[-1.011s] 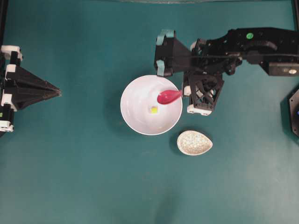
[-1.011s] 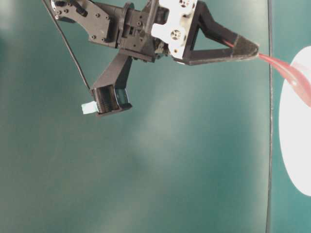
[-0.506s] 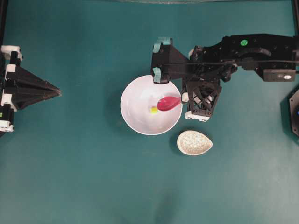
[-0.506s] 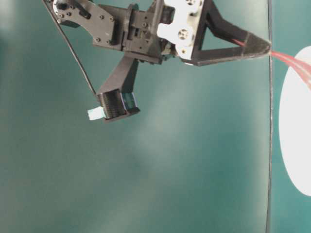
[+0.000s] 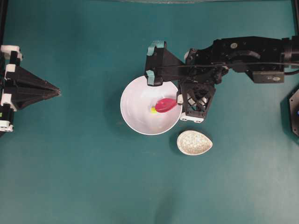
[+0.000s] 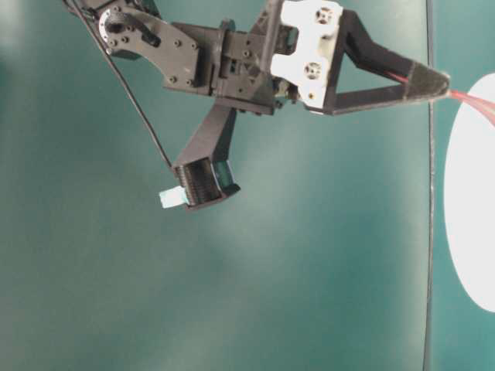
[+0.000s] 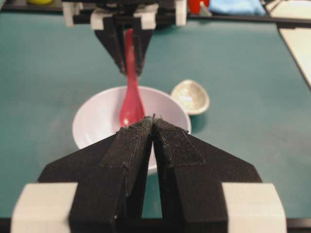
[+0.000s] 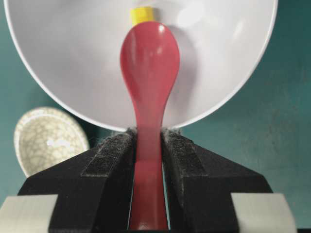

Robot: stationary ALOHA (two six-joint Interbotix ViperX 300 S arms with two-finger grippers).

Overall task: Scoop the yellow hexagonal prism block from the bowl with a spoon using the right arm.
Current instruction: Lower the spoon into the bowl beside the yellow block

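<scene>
The white bowl [image 5: 135, 98] stands mid-table with the tiny yellow hexagonal prism block [image 5: 153, 110] on its floor. My right gripper [image 5: 179, 101] hovers at the bowl's right rim, shut on the handle of the pink-red spoon [image 5: 164, 105]. The scoop reaches down into the bowl. In the right wrist view the spoon [image 8: 149, 58] runs out from between the pads of the gripper [image 8: 148, 133], and its tip meets the yellow block [image 8: 142, 14], which it partly hides. My left gripper [image 5: 57, 92] rests at the table's left edge, shut and empty, its tips [image 7: 153, 119] pressed together.
A speckled off-white teardrop-shaped rest [image 5: 194, 142] lies just right of and below the bowl, under the right gripper's frame. The right arm [image 5: 243, 51] reaches in from the right edge. A dark fixture [image 5: 294, 112] sits at the far right.
The right arm has shifted left and lowered the spoon deeper into the bowl. The scoop's tip has come up against the yellow block. The left arm has not moved.
</scene>
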